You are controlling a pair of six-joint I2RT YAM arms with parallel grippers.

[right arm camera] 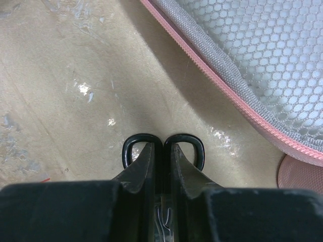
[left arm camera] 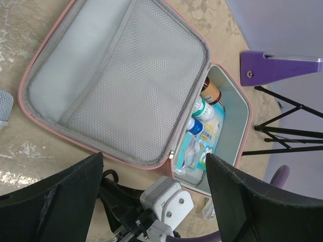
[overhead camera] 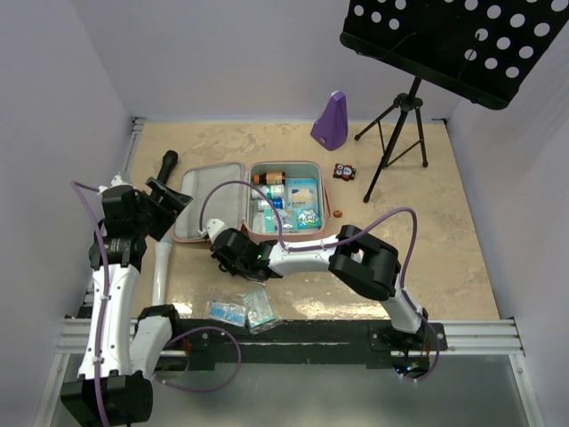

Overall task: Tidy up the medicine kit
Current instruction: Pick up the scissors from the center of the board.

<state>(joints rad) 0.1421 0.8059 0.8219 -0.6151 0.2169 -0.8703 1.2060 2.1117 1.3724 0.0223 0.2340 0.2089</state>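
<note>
The pink medicine kit (overhead camera: 284, 164) lies open in the middle of the table. Its mesh-lined lid (overhead camera: 212, 196) is folded out to the left. The base holds a brown bottle (overhead camera: 269, 178) and blue-and-white packs (overhead camera: 302, 203). My left gripper (overhead camera: 164, 203) hovers at the lid's left side, open and empty. In its wrist view, the left gripper (left arm camera: 154, 156) frames the lid's near edge (left arm camera: 101, 75). My right gripper (overhead camera: 220, 252) is low over the table just in front of the lid. In its wrist view the right gripper (right arm camera: 162, 143) is closed on black-handled scissors, beside the lid's pink zip edge (right arm camera: 242, 108).
Two clear packets (overhead camera: 227, 311) (overhead camera: 260, 310) lie near the front edge. A purple metronome (overhead camera: 331, 120) stands at the back, next to a music stand tripod (overhead camera: 396, 133). A small dark item (overhead camera: 344, 171) and a brown bead (overhead camera: 338, 213) sit right of the kit. A black microphone (overhead camera: 166, 165) lies left.
</note>
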